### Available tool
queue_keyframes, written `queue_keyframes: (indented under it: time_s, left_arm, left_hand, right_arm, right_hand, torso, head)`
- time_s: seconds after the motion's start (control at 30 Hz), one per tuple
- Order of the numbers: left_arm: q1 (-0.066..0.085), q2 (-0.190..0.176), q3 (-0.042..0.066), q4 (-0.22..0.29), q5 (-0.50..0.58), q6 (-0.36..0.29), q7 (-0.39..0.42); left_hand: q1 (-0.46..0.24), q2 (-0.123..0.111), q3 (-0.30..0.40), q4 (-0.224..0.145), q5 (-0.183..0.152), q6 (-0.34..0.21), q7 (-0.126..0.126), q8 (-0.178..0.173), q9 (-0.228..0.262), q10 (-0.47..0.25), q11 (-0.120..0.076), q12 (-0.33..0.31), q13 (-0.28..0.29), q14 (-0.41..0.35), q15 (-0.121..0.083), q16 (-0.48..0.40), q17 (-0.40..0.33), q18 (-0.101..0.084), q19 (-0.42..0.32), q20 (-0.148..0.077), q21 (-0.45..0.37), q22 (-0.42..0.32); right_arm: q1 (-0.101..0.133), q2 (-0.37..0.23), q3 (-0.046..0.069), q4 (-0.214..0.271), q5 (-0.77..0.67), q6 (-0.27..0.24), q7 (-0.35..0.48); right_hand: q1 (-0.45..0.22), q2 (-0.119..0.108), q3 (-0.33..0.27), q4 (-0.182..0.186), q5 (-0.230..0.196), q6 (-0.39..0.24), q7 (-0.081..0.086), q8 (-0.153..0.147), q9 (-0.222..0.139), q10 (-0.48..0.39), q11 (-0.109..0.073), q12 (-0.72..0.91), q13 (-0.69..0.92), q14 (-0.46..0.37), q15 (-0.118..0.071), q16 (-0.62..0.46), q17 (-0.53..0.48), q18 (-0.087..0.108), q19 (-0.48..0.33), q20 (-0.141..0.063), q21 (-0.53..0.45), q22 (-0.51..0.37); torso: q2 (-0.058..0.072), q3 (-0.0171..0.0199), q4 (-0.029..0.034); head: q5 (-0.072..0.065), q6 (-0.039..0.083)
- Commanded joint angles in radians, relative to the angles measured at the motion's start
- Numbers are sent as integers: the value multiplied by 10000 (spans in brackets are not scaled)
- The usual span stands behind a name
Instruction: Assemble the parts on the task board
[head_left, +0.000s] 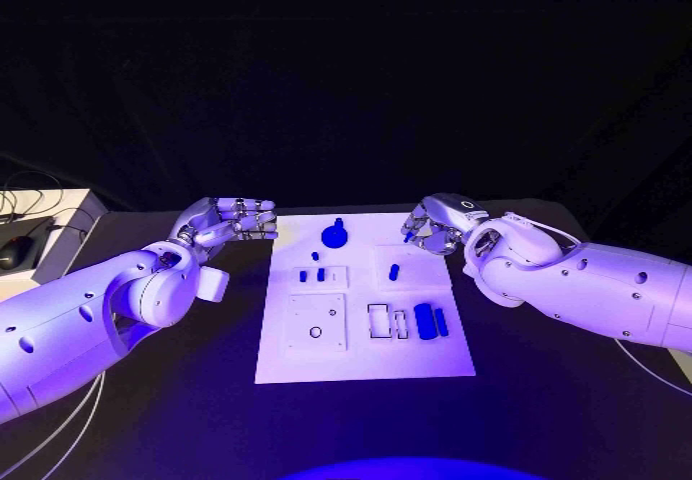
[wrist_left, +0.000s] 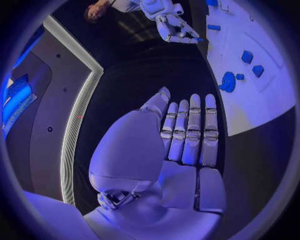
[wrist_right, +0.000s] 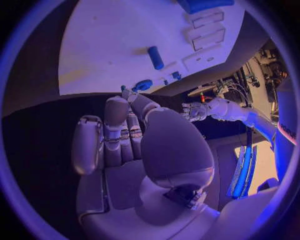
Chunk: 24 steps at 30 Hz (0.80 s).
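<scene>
The left hand (head_left: 231, 220) hovers beside the board's (head_left: 361, 365) far left corner; its wrist view shows the fingers straight, side by side, holding nothing. The right hand (head_left: 437, 225) hangs over the far right corner, fingers curled; it pinches a small blue part. On the board lie a round part (head_left: 335, 237), two bars (head_left: 430, 321) and smaller pieces.

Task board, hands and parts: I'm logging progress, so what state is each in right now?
Task board: flat on the table, parts spread over it.
Round blue part: at the board's far edge, untouched.
Two long blue parts: lying side by side, loose.
Left hand: empty, beside the board.
Right hand: pinching a small blue part.
</scene>
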<state>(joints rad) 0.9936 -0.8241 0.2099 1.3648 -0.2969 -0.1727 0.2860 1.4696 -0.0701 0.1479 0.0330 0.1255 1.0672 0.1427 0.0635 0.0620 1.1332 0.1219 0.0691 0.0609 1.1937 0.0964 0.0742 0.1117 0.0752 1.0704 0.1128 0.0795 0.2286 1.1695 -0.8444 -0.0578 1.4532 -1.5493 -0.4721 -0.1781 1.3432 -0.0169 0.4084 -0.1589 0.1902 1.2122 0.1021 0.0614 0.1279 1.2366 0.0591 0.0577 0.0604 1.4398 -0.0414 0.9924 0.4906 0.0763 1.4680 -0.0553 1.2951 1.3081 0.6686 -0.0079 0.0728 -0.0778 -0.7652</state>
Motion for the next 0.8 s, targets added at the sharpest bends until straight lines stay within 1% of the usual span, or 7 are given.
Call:
queue_keyframes:
  time_s: [0.03, 0.17, 0.27, 0.37, 0.5, 0.7, 0.8]
  left_arm:
    - [-16, 24, 9, 0, -17, 150, 105]
    - [-27, 37, 8, 1, -17, 145, 109]
    - [-33, 54, 8, 10, -17, 130, 115]
    - [-36, 66, 8, 28, -17, 105, 131]
    - [-38, 78, 8, 56, -61, 54, 158]
    - [-39, 83, 8, 88, -100, 18, 186]
    - [-39, 84, 8, 99, -107, 4, 195]
  left_hand:
    - [22, -42, 11, -34, 24, 56, 35, 0, 4, -27, 47, -33, -10, 10, -3, 4, 12, -67, 19, -24, 30, -10]
    - [22, -42, 11, -34, 24, 56, 35, 0, 4, -27, 47, -33, -10, 10, -3, 4, 12, -67, 19, -24, 30, -10]
    - [22, -42, 11, -34, 24, 56, 35, 0, 4, -27, 47, -33, -10, 10, -3, 4, 12, -67, 19, -24, 30, -10]
    - [8, -47, 16, -60, 23, 57, 32, -1, 3, -50, 52, -30, -10, 10, -2, 7, 14, -62, 20, -21, 38, -37]
    - [20, -38, 29, -70, 25, 64, 30, 1, 4, -43, 49, -28, -10, 14, -4, 9, 15, -61, 21, -24, 41, -42]
    - [20, -38, 29, -70, 25, 64, 30, 1, 4, -43, 49, -28, -10, 14, -4, 9, 15, -61, 21, -24, 41, -42]
    - [20, -38, 29, -70, 25, 64, 30, 1, 4, -43, 49, -28, -10, 14, -4, 9, 15, -61, 21, -24, 41, -42]
  right_arm:
    - [8, -19, 12, 425, 603, -158, 146]
    - [-9, 67, -7, 840, 566, -84, 183]
    - [-34, 242, -85, 1146, 333, 18, 188]
    - [-92, 477, -175, 1309, -8, 85, 170]
    - [-275, 832, -259, 1365, -475, 99, 122]
    - [-590, 1336, -337, 1308, -968, 153, 80]
    - [-760, 1591, -370, 1245, -1166, 207, 57]
  right_hand:
    - [-27, 31, 50, -40, 40, 14, 65, 37, 4, 97, -31, 32, 8, -62, 14, 41, -19, -76, 818, -74, 2, 1089]
    - [-32, 31, 49, -39, 55, 9, 68, 37, 4, 90, -27, 30, 7, -66, 15, 42, -31, -71, 817, -73, -13, 1081]
    - [-32, 35, 47, -40, 55, 7, 68, 37, 5, 83, -25, 30, 7, -63, 22, 51, -43, -72, 818, -65, -11, 1083]
    - [-34, 34, 43, -39, 56, 9, 66, 38, 6, 83, -25, 30, 7, -64, 26, 55, -51, -70, 817, -58, -20, 1079]
    - [-35, 33, 42, -40, 61, 10, 66, 38, 7, 83, -25, 30, 7, -64, 27, 57, -56, -70, 817, -57, -22, 1078]
    - [-36, 32, 43, -44, 82, 9, 68, 38, 8, 84, -24, 30, 6, -67, 26, 62, -69, -71, 818, -57, -19, 1081]
    - [-44, 31, 50, -51, 99, 5, 69, 37, 7, 81, -23, 30, 6, -72, 25, 69, -91, -68, 817, -58, -28, 1076]
  torso:
    - [-5, -2, -17]
    - [-13, 0, -15]
    - [-14, -14, -17]
    - [-7, -16, -17]
    - [5, -21, 6]
    - [10, -14, 16]
    - [6, -19, 5]
  head:
    - [116, 10]
    - [194, -6]
    - [291, -30]
    - [385, -56]
    - [481, -82]
    - [636, -166]
    - [690, -204]
